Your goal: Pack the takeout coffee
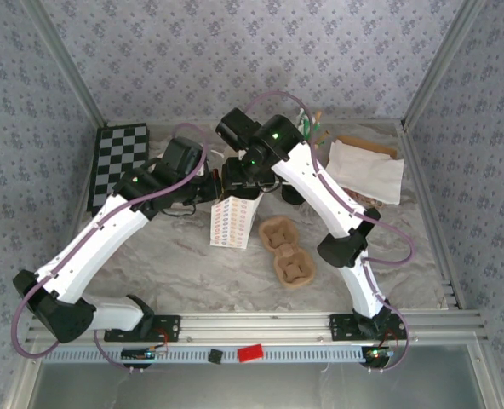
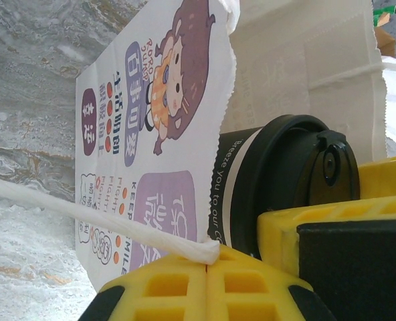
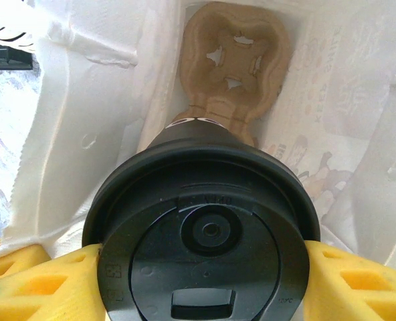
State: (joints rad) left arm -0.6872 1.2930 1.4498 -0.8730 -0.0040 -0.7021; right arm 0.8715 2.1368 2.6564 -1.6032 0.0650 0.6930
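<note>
The left tool [image 2: 207, 267] pinches the handle [image 2: 84, 212] of the bag [image 2: 118, 100]. The right tool [image 3: 198, 281] is open around the lidded cup [image 3: 205, 194] at the bag's open mouth.

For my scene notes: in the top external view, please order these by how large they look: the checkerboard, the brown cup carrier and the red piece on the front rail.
1. checkerboard
2. brown cup carrier, somewhat smaller
3. red piece, by far the smallest
</note>
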